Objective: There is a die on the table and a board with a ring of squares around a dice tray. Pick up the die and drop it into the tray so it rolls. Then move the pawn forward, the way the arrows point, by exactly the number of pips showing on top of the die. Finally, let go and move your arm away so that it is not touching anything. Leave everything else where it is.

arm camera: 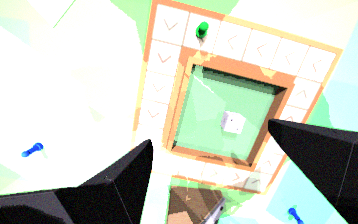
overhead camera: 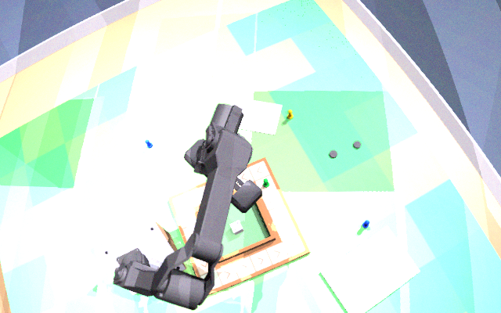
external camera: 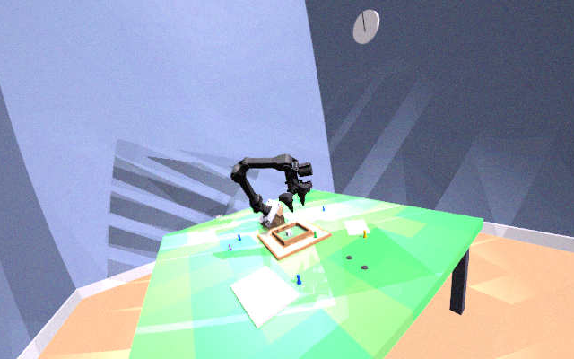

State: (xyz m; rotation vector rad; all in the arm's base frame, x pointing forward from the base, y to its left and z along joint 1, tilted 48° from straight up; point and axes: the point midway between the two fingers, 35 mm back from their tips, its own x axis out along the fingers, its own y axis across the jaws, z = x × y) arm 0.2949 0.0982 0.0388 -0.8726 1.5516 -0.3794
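Overhead, tool [arm camera: 210, 150] spread wide, empty, above board [arm camera: 157, 90]. Die [arm camera: 233, 122] lies in tray [arm camera: 200, 107], right of centre. Pawn [arm camera: 202, 30] upright on ring square at tray's 11 o'clock.

The die [arm camera: 233, 122] sits in the dice tray [arm camera: 190, 107] mid-board [arm camera: 154, 30], pawn [arm camera: 202, 30] on a ring square just outside the tray, probably next to a corner square.

We held our arm [overhead camera: 211, 203] arched high, elbow bent, forearm reaching forward and the wrist turned downward. Our pincer [arm camera: 210, 155] hung in the air with its two dark fingers spread wide apart, nothing between them, touching nothing.
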